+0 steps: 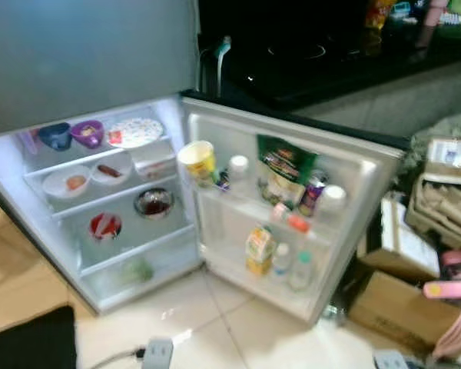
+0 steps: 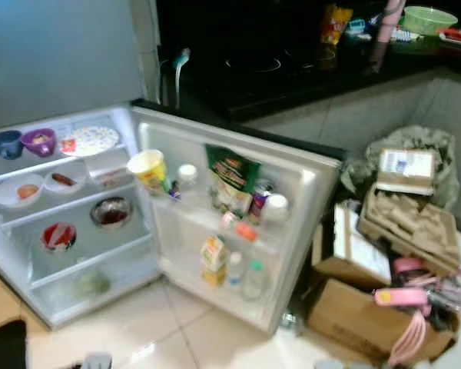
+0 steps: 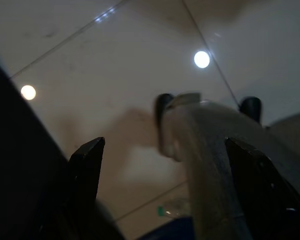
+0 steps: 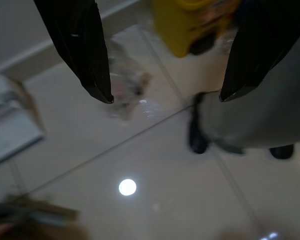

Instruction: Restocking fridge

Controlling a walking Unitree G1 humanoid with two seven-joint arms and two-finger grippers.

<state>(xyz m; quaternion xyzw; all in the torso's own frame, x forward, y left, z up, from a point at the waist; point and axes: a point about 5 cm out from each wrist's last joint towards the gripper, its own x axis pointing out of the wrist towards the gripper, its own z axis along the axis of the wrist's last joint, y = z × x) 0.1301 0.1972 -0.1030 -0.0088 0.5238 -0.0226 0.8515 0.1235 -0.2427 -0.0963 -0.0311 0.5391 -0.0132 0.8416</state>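
A small fridge (image 1: pixel 100 296) stands open on the floor, lit inside. Its shelves hold a blue cup (image 1: pixel 54 135), a purple cup (image 1: pixel 87 132), a patterned plate (image 1: pixel 135 132), two white dishes of food (image 1: pixel 77 182), a metal bowl (image 1: pixel 154 203) and a red item (image 1: pixel 105 226). The door (image 1: pixel 369 165) racks carry a yellow tub (image 1: pixel 198 160), a green bag (image 1: pixel 284 171), a can (image 1: pixel 313 192), a juice carton (image 1: pixel 259 250) and bottles (image 1: pixel 300 270). My left gripper (image 3: pixel 162 162) hangs open over the tiled floor. My right gripper (image 4: pixel 165 95) also hangs open with nothing between its fingers.
Cardboard boxes (image 2: pixel 369 315) and pink hangers (image 2: pixel 411 296) pile up to the right of the door. A dark counter (image 2: pixel 292 69) behind holds a snack bag and a green bowl (image 2: pixel 428 18). A black mat (image 1: pixel 31 342) lies on the floor in front.
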